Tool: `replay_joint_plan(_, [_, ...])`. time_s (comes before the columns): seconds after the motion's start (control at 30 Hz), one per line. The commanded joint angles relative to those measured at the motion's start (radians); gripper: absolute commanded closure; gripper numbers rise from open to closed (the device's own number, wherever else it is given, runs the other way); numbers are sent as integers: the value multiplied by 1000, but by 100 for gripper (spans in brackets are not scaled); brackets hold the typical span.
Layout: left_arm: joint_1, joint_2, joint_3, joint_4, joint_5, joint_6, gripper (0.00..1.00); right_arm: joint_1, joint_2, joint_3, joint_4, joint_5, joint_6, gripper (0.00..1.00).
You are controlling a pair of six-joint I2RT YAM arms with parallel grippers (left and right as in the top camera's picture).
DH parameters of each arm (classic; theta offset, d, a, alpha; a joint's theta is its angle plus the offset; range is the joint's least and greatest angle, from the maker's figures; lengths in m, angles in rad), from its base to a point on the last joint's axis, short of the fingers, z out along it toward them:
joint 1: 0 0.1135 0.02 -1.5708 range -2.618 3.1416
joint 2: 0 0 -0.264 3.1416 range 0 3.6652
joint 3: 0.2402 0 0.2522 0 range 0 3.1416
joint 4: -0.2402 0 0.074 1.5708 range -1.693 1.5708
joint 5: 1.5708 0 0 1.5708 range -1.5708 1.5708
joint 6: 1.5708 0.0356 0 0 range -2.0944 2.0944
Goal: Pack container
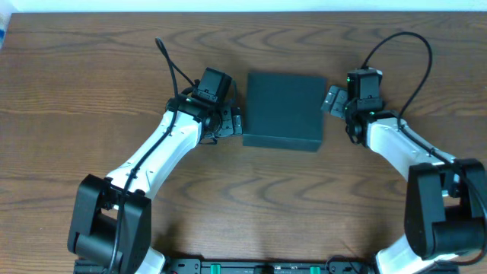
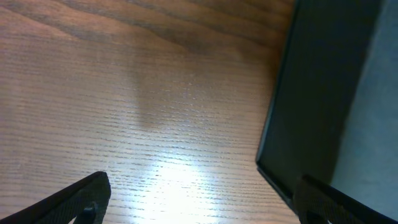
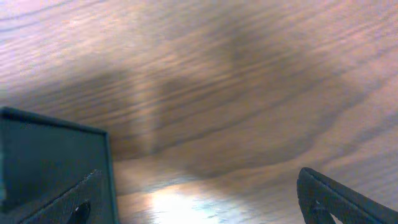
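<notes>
Nearest: black fingertips (image 2: 74,198) fill the lower corners of each wrist view, well apart from each other.
Left jaws: left gripper (image 1: 235,122) stands wide and holds nothing. It is at 9 o'clock of the box, just beside its near-left corner; contact cannot be told.
Right jaws: right gripper (image 1: 332,100) stands wide and holds nothing. It is at 3 o'clock of the box, just beside its right edge; contact cannot be told.
Surface: brown wood-grain table (image 1: 243,205), with a bright glare patch in both wrist views.
Room: pale strip along the table's 12 o'clock edge, otherwise out of view.
Task thing: matte dark teal-black rectangular card container (image 1: 284,106) lies flat at table centre, slightly toward 12 o'clock, between the two grippers.
Contents: lid lies flat and shut from overhead; inside not visible.
Count: one container, two white-and-black arms (image 1: 156,152), two grippers, one black cable (image 1: 171,65) per arm.
</notes>
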State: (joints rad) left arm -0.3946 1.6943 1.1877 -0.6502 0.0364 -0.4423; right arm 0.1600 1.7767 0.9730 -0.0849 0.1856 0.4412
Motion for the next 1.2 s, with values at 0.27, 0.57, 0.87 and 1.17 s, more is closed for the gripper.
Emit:
replay_joint_plan(0.27, [2, 0, 3, -7, -73, -11, 5, 62, 10, -1, 10, -40, 18, 1])
replay_joint_plan(0.57, [2, 0, -4, -10, -256, -109, 5, 61, 10, 0, 19, -40, 14, 1])
replay_joint_plan(0.87, [5, 18, -61, 138, -225, -27, 5, 61, 10, 0, 21, -40, 14, 1])
replay_joint_plan(1.17, [1, 21, -74, 71, -142, -84, 5, 61, 10, 0, 24, -32, 14, 1])
